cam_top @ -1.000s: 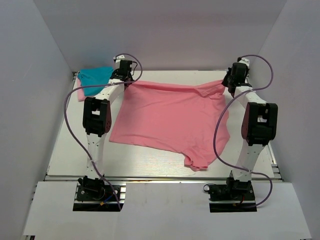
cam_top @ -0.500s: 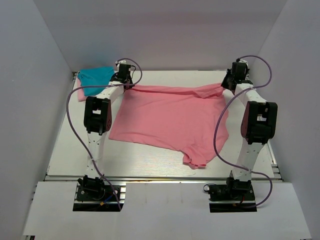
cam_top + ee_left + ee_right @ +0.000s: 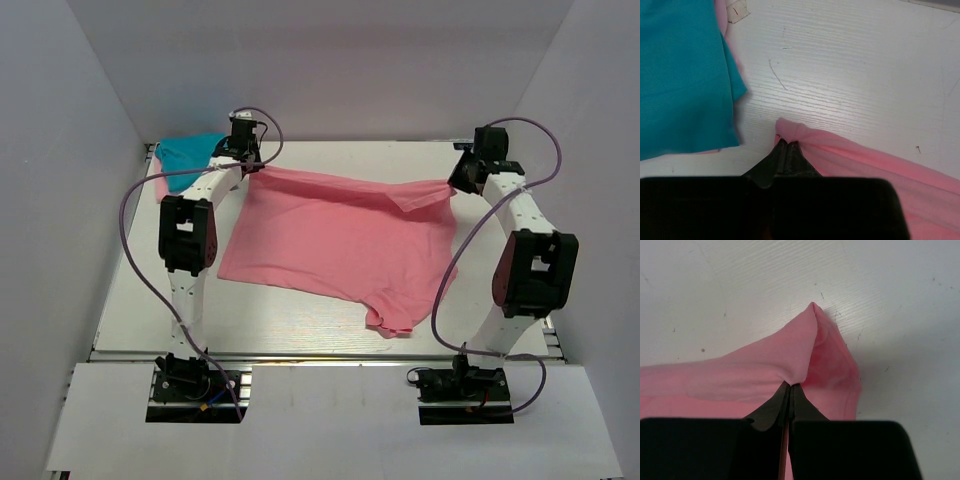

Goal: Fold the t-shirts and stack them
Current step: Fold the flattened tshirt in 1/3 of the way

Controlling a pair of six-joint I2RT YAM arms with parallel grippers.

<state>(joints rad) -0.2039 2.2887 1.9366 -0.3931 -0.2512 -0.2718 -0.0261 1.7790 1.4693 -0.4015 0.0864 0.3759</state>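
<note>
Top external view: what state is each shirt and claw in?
salmon-pink t-shirt: spread out, not yet folded, far edge stretched taut.
teal-blue t-shirt: folded, on top of the far-left pile.
pale pink t-shirt: under the teal-blue one, only an edge showing.
left claw: shut on the salmon-pink t-shirt's far left corner.
right claw: shut on its far right corner.

The salmon-pink t-shirt [image 3: 340, 240] is soft matt cloth; the teal-blue t-shirt [image 3: 680, 75] likewise; the table [image 3: 850, 65] is finely ridged, faintly scuffed.
</note>
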